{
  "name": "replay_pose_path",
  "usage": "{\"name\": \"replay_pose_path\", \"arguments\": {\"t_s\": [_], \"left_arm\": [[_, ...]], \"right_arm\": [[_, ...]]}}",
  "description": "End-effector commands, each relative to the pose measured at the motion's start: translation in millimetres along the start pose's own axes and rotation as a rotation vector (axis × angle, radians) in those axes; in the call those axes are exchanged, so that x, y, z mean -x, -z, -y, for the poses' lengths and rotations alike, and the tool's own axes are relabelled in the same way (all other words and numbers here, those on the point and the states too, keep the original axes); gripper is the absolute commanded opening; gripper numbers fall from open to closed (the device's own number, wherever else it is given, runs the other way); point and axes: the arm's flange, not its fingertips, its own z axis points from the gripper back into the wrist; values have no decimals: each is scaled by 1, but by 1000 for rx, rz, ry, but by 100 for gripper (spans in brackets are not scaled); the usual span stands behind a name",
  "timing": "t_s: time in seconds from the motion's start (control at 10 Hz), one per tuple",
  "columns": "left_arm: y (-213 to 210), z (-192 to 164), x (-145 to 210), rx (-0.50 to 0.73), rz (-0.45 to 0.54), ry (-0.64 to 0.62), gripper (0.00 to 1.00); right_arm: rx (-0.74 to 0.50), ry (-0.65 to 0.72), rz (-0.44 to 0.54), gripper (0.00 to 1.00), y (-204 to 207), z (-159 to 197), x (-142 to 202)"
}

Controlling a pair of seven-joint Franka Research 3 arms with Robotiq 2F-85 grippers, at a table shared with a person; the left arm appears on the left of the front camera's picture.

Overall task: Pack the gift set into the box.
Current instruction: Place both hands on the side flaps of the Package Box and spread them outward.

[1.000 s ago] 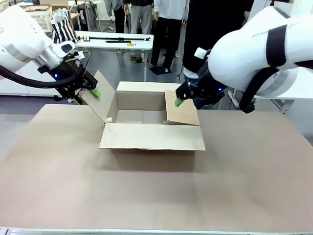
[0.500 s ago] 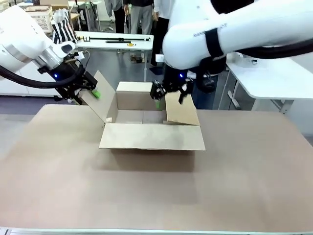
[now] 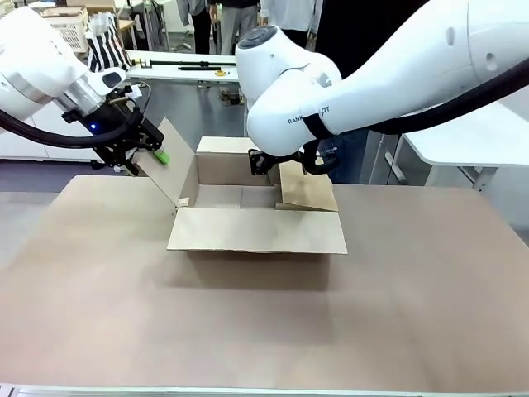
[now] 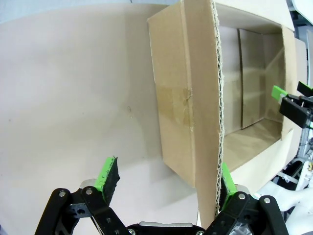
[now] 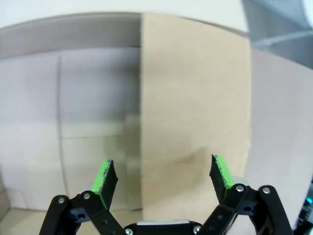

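Observation:
The box [image 3: 256, 231] stands open at the far middle of the table, its inside bare. My left gripper [image 3: 153, 157] is open at the raised left flap [image 3: 169, 169]. In the left wrist view that flap's corrugated edge [image 4: 217, 122] stands between the fingers, close against the right pad [image 4: 225, 180]. My right gripper [image 3: 288, 168] hangs open under the arm, at the top edge of the right flap [image 3: 307, 190]. The right wrist view has this flap [image 5: 195, 98] ahead between the open fingers, with the box's inside [image 5: 73, 98] beside it. The gift set is out of view.
A brown cover [image 3: 264, 322] spans the table, with bare room in front of and beside the box. A person in dark clothes [image 3: 355, 21] stands behind the right arm. White tables [image 3: 463, 132] stand at the far right and back left [image 3: 190, 66].
My right arm has swung left from the right side of the box to over its right flap. The left arm and the box have stayed put.

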Motion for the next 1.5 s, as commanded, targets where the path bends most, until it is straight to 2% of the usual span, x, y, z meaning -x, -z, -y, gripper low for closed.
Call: {"name": "replay_pose_path", "arguments": {"t_s": [0.0,0.3,0.6,0.8,0.9,1.1,1.2,1.3,1.4], "left_arm": [[0,1,2,-16,3,0,100],[0,1,2,-16,3,0,100],[0,1,2,-16,3,0,100],[0,1,2,-16,3,0,100],[0,1,2,-16,3,0,100],[0,1,2,-16,3,0,100],[0,1,2,-16,3,0,100],[0,1,2,-16,3,0,100],[0,1,2,-16,3,0,100]], "right_arm": [[109,55,-33,100,1,0,0],[163,76,-16,100,-9,20,-3],[213,123,17,100,-51,47,-8],[227,148,11,100,-60,66,-4],[208,178,16,100,-66,79,1],[247,294,45,100,-76,109,12],[228,305,29,100,-73,117,17],[211,217,7,100,-79,94,-8],[211,217,7,100,-79,94,-8]]}}
